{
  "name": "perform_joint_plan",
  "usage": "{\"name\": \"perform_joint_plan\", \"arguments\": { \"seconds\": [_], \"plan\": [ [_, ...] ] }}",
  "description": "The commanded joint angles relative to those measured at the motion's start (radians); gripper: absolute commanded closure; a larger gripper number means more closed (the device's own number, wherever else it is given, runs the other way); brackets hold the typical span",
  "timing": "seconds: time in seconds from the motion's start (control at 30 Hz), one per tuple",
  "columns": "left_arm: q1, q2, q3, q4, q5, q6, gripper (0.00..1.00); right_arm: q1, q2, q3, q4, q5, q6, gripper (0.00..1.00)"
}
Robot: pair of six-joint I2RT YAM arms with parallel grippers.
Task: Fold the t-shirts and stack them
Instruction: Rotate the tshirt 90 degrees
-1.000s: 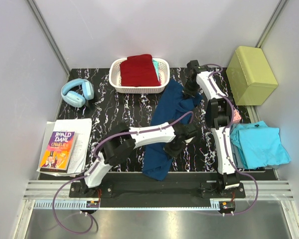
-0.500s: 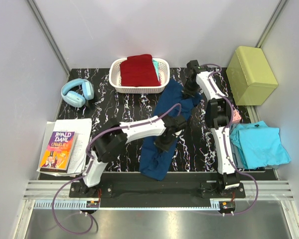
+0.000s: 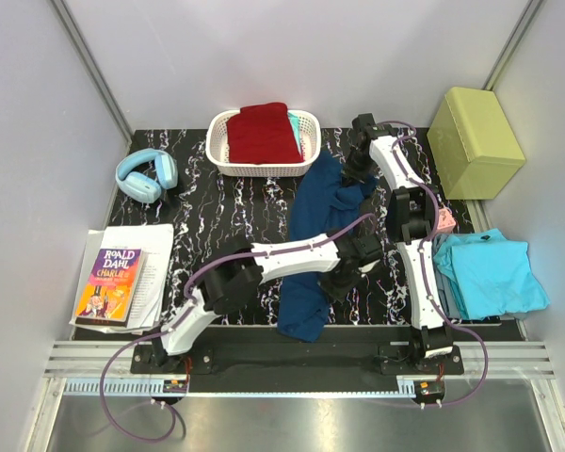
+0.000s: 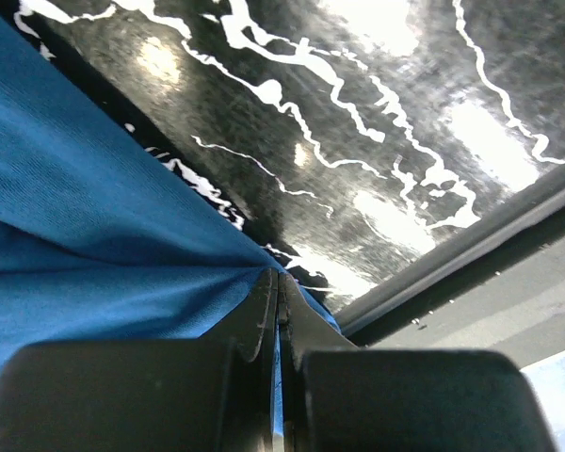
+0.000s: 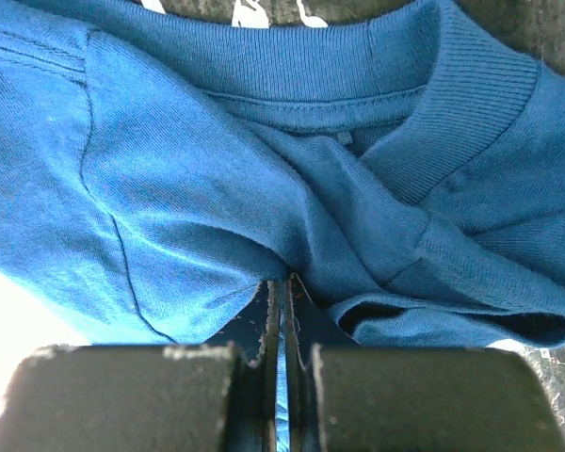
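Observation:
A navy blue t-shirt (image 3: 313,218) lies stretched in a long band down the middle of the black marbled table (image 3: 226,207). My left gripper (image 3: 347,273) is shut on the shirt's near right edge; the left wrist view shows blue cloth (image 4: 94,217) pinched between the fingertips (image 4: 279,277). My right gripper (image 3: 360,171) is shut on the far end, with the ribbed collar (image 5: 358,56) just beyond its tips (image 5: 284,281). A dark red t-shirt (image 3: 262,132) lies folded in a white basket (image 3: 307,151). A turquoise t-shirt (image 3: 490,273) lies crumpled at the right.
Blue headphones (image 3: 147,175) lie at the far left. A book (image 3: 109,284) rests on papers at the near left. A yellow-green box (image 3: 475,128) stands at the far right. Something small and pink (image 3: 446,220) lies beside the right arm. The table's front edge (image 4: 471,245) runs close to the left gripper.
My left gripper swung left with the shirt's near edge, then back to the right. The near part of the shirt shifted with it. The right gripper stayed at the far end.

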Motion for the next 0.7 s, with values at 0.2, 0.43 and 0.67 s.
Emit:
{"name": "perform_joint_plan", "arguments": {
  "seconds": [0.2, 0.43, 0.67],
  "plan": [
    [0.103, -0.217, -0.157, 0.015, -0.217, -0.04, 0.94, 0.012, -0.079, 0.032, 0.015, 0.089, -0.041, 0.48],
    [0.28, -0.425, -0.269, 0.038, -0.249, -0.04, 0.73, 0.013, -0.195, 0.008, 0.012, 0.117, -0.05, 0.11],
    [0.311, -0.465, -0.34, 0.066, -0.243, -0.043, 0.55, 0.058, -0.391, -0.191, 0.032, 0.175, -0.04, 0.05]
  ]
}}
